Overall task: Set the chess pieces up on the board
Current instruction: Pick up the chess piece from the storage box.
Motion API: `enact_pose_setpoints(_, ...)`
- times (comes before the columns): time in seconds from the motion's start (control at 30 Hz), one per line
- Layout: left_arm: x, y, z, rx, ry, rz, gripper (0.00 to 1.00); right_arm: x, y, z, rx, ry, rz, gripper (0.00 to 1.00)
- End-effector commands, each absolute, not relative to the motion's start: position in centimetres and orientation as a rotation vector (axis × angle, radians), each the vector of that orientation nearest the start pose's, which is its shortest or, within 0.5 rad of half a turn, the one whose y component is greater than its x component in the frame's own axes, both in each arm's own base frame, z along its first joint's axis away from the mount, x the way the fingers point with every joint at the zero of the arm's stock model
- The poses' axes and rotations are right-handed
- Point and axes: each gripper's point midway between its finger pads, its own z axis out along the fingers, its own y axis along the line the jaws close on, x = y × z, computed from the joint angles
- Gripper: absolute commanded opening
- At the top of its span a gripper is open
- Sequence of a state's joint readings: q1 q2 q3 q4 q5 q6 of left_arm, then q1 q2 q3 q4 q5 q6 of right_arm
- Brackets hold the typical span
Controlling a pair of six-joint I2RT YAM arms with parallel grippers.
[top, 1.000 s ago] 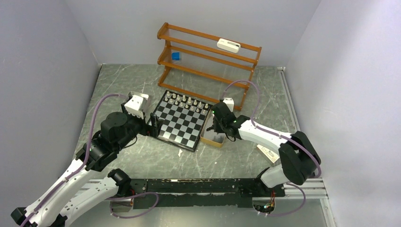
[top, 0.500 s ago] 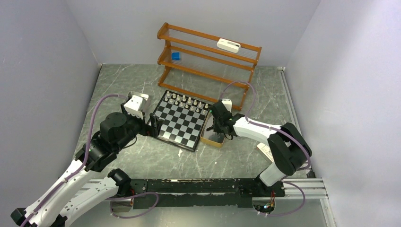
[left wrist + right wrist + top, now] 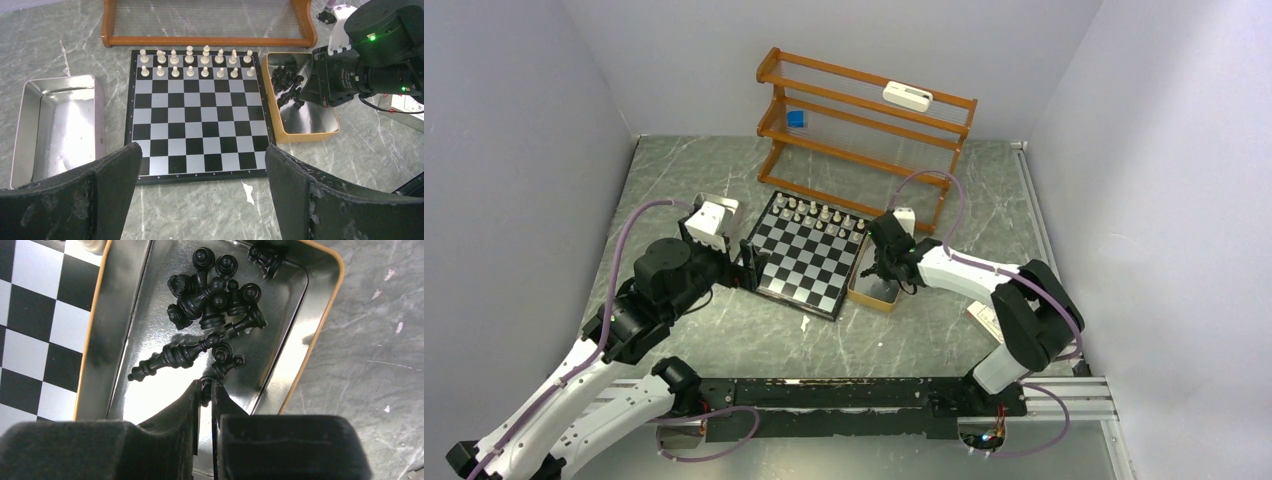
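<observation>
Nearest in the left wrist view, the left tool (image 3: 200,157) hangs with its fingers spread wide and holding nothing, just short of the 6 o'clock edge of the chessboard (image 3: 200,125), which lies flat on the marbled surface (image 3: 190,210). A shiny metal tray (image 3: 30,115) sits at the board's 9 o'clock. A tan-rimmed tin (image 3: 292,350) touches or nearly touches its 3 o'clock edge and holds the black pieces (image 3: 212,295) in a loose heap, with one tall black piece (image 3: 172,359) lying on its side apart from the rest. The right tool (image 3: 205,385) is down inside this tin, fingers pressed together on what looks like a small black pawn (image 3: 205,388) at the heap's 6 o'clock. These figurines should be very light, hard and smooth, likely to pivot or squirt out of a pinch. The narrow waist under the head is probably the surest hold, lifted straight up so neighbours are not dragged along. Farther off, the white pieces (image 3: 190,54) stand upright in two rows along the board's 12 o'clock edge, and beyond them is a wooden rack (image 3: 210,40).
</observation>
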State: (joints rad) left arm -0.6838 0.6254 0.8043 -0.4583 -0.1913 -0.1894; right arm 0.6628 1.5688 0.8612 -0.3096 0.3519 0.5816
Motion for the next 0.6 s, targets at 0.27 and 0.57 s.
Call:
enact_pose_setpoints(0.27,21.9,-14.6,26.4,0.346,1.826,-0.425,0.97,29.8,18.0,9.9,0.013,2.389,0.138,0.09)
enact_pose_setpoints(0.57,21.7,-14.5,26.8,0.347,1.810,-0.430,0.97,28.3,22.6,14.3,-0.125,2.325,0.408,0.08)
